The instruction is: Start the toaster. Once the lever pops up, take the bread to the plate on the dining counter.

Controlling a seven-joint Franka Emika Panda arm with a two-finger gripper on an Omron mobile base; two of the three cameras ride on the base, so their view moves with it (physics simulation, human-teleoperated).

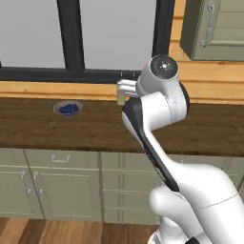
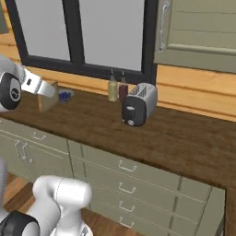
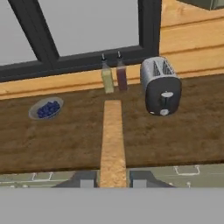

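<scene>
- The worktop (image 3: 65, 140), a dark brown wooden slab, is running beneath a dark-framed window and sitting over pale green cabinet drawers (image 2: 124, 173) with small handles.
- The toaster (image 3: 161, 86), silver-sided with a black front panel, is standing upright on the worktop, its two slots showing on top.
- Two slim bottles, one yellowish (image 3: 107, 78) and one dark red (image 3: 121, 76), are standing upright side by side just beside the toaster, against the back edge of the worktop.
- A small bowl of blueberries (image 3: 46, 109) is resting on the worktop well apart from the toaster, on the far side of the bottles.
</scene>
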